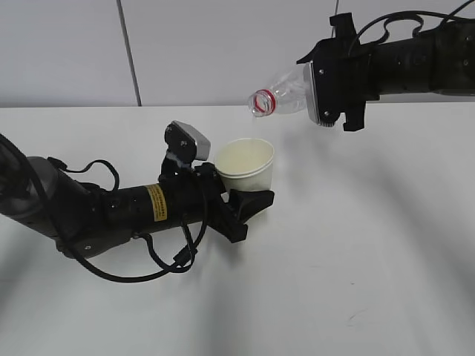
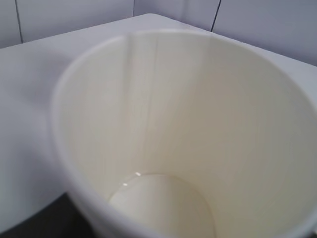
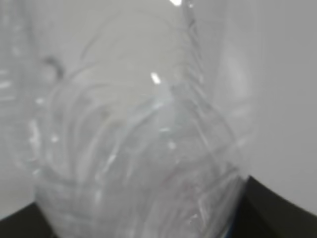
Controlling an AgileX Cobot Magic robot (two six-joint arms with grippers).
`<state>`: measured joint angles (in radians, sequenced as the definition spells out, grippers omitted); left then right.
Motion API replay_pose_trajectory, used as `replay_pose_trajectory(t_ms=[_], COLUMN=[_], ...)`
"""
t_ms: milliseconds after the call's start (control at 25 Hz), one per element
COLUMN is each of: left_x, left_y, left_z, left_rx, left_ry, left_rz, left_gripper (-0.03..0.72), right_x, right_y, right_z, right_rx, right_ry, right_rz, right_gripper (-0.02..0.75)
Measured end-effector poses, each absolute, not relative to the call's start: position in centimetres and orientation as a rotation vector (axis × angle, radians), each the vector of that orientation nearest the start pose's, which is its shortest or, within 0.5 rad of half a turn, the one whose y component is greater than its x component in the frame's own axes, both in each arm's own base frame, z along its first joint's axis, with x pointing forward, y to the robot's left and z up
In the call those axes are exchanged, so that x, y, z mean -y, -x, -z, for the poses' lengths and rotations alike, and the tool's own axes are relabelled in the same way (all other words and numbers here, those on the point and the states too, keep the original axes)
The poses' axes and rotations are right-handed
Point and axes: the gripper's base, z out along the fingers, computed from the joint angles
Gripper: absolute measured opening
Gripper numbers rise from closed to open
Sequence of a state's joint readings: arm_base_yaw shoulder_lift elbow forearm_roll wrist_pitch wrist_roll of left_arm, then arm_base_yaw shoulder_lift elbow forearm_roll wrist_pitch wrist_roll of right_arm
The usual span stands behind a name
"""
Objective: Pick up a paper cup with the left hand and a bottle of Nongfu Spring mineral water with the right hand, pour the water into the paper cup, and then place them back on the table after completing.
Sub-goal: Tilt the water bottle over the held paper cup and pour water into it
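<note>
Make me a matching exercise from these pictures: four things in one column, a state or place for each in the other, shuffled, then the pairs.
Things:
1. paper cup
2. bottle
3. left hand
4. right hand

States:
A. raised in the air, gripping clear plastic
B. tipped sideways, open mouth with a red ring toward the cup
C. low near the table, clamped on the cup's lower part
D. upright, mouth open upward

Pairs: 1-D, 2-B, 3-C, 4-A
</note>
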<state>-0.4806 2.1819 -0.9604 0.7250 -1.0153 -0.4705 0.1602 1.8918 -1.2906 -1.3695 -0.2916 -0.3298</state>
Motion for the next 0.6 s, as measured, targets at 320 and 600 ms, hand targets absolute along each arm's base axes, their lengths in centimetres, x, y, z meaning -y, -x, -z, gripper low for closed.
replay_pose_trajectory(t_ms=[320, 600], left_x=[22.69, 22.69], left_y=[-32.41, -32.41], left_z=[-9.51, -9.51], left_rx=[-1.683, -1.683], left_ry=[-0.83, -0.83], left_rz=[0.903, 0.903], left_gripper=[0.398, 0.398], right_x=[-9.92, -9.92], right_y=[-42.27, -42.27], right_z=[-23.63, -23.63], right_rx=[-1.071, -1.052], right_ry=[1.777, 1.792], right_rz=[0.684, 0.698], right_gripper=[0.423, 0.423])
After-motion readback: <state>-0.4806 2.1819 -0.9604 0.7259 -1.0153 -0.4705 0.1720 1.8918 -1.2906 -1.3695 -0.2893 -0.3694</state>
